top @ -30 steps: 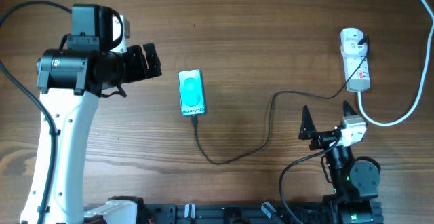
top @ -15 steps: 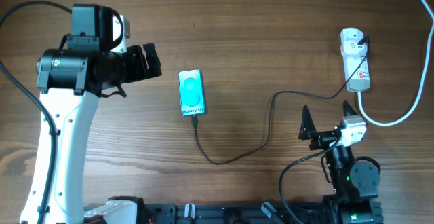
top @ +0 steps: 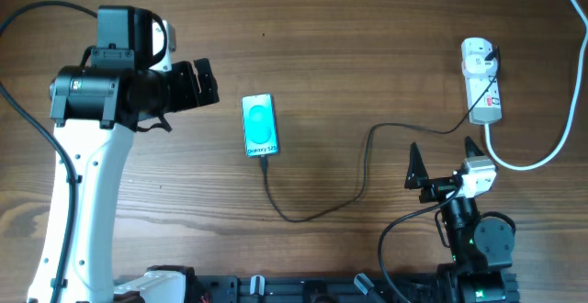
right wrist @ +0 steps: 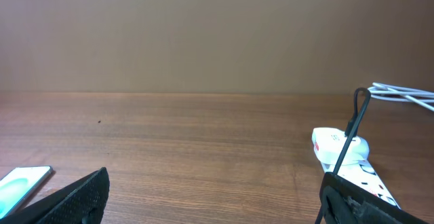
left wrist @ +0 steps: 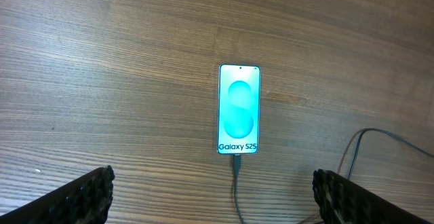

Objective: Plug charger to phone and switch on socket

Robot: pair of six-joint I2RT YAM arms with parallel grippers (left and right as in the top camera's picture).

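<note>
Charger [left wrist: 237, 180] seems plugged into phone [left wrist: 239, 108] ahead of released left claw [top: 206, 83]; socket [top: 481, 92], beyond released right claw [top: 443, 154], probably awaits switching.

Matt grained wood table [top: 349, 55], glossy glass-fronted phone [top: 259, 125], smooth white plastic socket [top: 481, 81], thin black rubbery charger [top: 363, 179].

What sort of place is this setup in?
Probably a robotics lab or test bench: a white robot arm and a black robot arm stand at a wood-grain table, with a teal-screened smartphone, a thin black cable and a white power strip laid out before a plain brown wall.
</note>
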